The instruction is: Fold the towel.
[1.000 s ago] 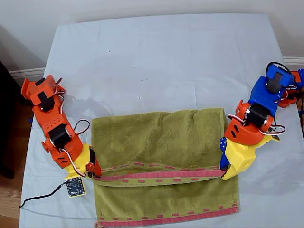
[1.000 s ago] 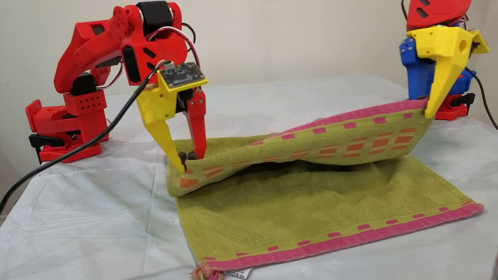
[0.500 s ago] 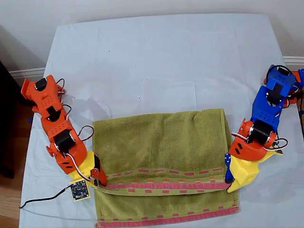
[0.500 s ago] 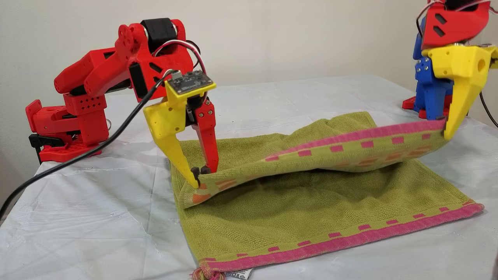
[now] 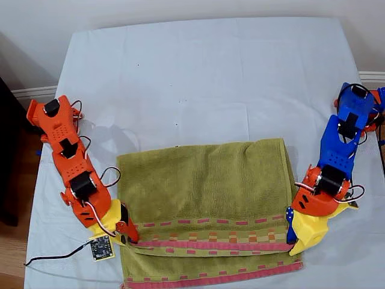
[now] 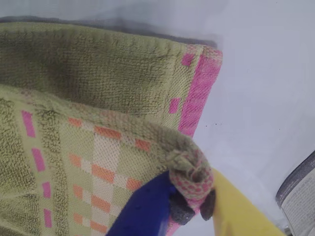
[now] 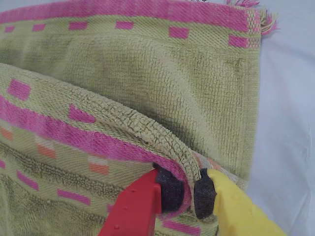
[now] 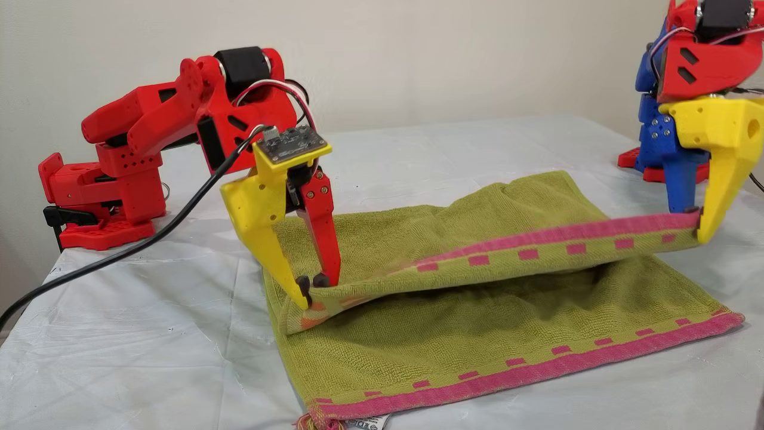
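Both hands pinch the soft towel (image 5: 204, 180) at its corners — first hand (image 6: 192, 209) (blue finger) and second hand (image 7: 187, 194) clamped on the sagging, limp edge.

My first gripper (image 6: 192, 209), with a blue jaw and a yellow jaw, is clamped on a bunched corner of the towel (image 5: 204, 180), at the end of the blue-and-orange arm reaching in from the exterior view's right. My second gripper (image 7: 186, 192), red jaw against yellow, pinches the towel's opposite lifted corner; its all-orange arm stretches forward from the exterior view's left, wrist bent down, fingertips (image 8: 321, 279) pointing at the table.
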